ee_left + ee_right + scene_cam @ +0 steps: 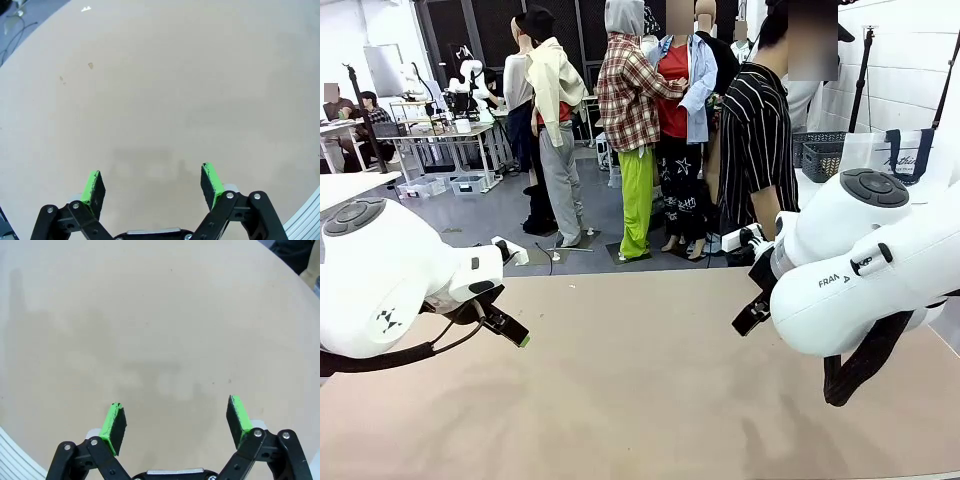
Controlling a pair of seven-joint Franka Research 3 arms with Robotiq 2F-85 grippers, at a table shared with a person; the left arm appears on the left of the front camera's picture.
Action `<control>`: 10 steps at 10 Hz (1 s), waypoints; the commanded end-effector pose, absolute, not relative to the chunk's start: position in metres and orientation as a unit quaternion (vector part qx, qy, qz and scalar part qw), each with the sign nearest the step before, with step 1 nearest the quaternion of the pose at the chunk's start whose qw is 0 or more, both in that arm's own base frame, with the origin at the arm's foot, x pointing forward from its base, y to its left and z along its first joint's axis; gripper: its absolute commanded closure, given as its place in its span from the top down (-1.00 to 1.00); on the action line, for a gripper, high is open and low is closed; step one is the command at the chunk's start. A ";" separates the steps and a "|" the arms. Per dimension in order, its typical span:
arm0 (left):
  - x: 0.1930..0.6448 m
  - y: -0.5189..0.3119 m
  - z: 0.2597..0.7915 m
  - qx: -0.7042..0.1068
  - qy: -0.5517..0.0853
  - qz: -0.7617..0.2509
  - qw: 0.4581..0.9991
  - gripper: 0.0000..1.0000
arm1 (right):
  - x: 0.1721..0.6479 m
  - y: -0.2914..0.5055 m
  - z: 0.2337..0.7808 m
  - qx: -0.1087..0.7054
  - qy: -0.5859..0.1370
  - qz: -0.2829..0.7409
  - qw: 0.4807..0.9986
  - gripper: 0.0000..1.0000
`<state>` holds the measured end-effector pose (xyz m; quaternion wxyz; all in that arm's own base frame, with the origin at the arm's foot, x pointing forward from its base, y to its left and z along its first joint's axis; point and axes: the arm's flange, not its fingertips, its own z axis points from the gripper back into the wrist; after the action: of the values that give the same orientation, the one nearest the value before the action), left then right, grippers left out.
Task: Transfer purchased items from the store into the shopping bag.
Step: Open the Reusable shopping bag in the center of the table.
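the beige bench point(640, 390) spans the lower half of the front view. the white left arm point(380, 285) leans in at lower left and the right arm point(865, 270) at centre right. a person point(757, 150) in a striped top stands at the far edge, upper middle. at upper right, behind the right arm, the shopping bag point(868, 152) — whitish, navy handles — stands just beside the dark slotted store basket point(820, 158). the left gripper point(152, 187) and right gripper point(173, 422) hang released over the bench — grasping nothing.

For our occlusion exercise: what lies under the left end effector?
Under the open left end effector lies plain tan table, with faint shadows and two small marks. The strip of table behind its green pads and black linkage is covered.
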<state>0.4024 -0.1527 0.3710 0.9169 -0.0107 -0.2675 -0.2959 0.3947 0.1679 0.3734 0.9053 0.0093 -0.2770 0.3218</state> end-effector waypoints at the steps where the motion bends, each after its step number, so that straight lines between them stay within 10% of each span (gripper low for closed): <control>1: 0.409 -0.153 0.383 0.013 -0.296 -0.280 0.913 1.00 | 0.395 0.168 0.373 0.009 -0.277 0.322 0.905 1.00; 5: 0.404 -0.065 0.503 0.076 -0.440 -0.197 0.873 1.00 | 0.391 0.114 0.489 -0.048 -0.414 0.228 0.880 1.00; 10: 0.350 0.072 0.481 0.086 -0.389 -0.010 0.917 1.00 | 0.352 -0.077 0.536 -0.078 -0.472 -0.030 0.878 1.00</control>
<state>0.3961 0.0796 0.5225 0.9114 0.0950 -0.3974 -0.0483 0.3683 -0.0764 0.5659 0.8749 -0.0833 -0.4771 0.0052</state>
